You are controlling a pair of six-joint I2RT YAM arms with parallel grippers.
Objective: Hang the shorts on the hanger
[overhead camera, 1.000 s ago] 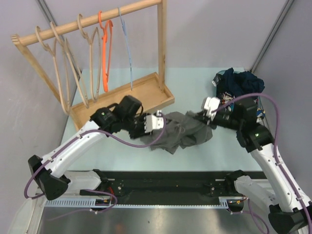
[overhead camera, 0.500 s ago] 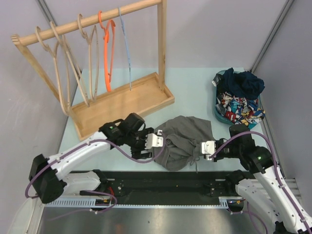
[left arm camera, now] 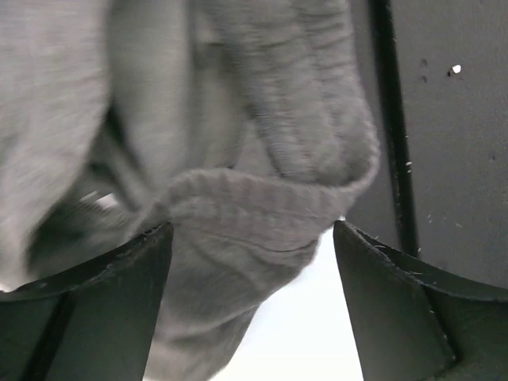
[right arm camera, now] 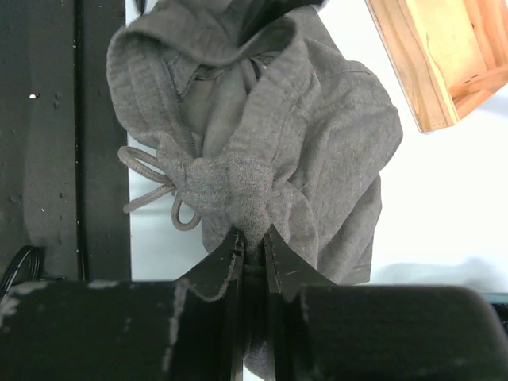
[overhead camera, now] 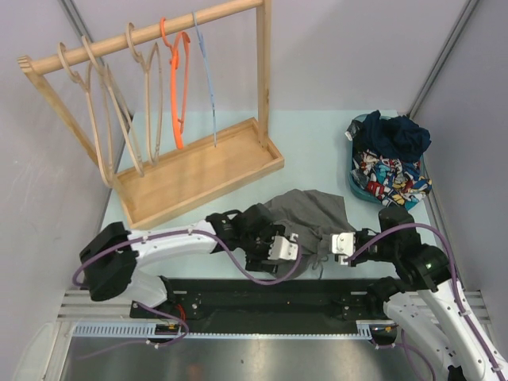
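Note:
The dark grey shorts (overhead camera: 305, 216) lie bunched on the table near its front edge. My right gripper (overhead camera: 343, 244) is shut on a fold of the shorts (right arm camera: 262, 143) next to the drawstring (right arm camera: 151, 181); the jaws (right arm camera: 252, 238) pinch the fabric tight. My left gripper (overhead camera: 282, 248) is at the shorts' near left edge. In the left wrist view its jaws (left arm camera: 252, 270) stand wide open with the ribbed waistband (left arm camera: 262, 206) between them, not clamped. The thin light-blue hanger (overhead camera: 205, 75) hangs on the rack's rail at the back left, far from both grippers.
The wooden rack (overhead camera: 198, 171) holds several wooden hangers (overhead camera: 103, 119) and an orange hanger (overhead camera: 176, 87); its base corner shows in the right wrist view (right arm camera: 444, 55). A basket (overhead camera: 354, 189) at back right holds a navy garment (overhead camera: 394, 135) and cartoon-print cloth (overhead camera: 389, 176). A black strip (overhead camera: 262, 295) runs along the near edge.
Both grippers and the shorts have moved toward the near edge. My left gripper has shifted right along the shorts' near side and is now open over the waistband. My right gripper stays shut on them.

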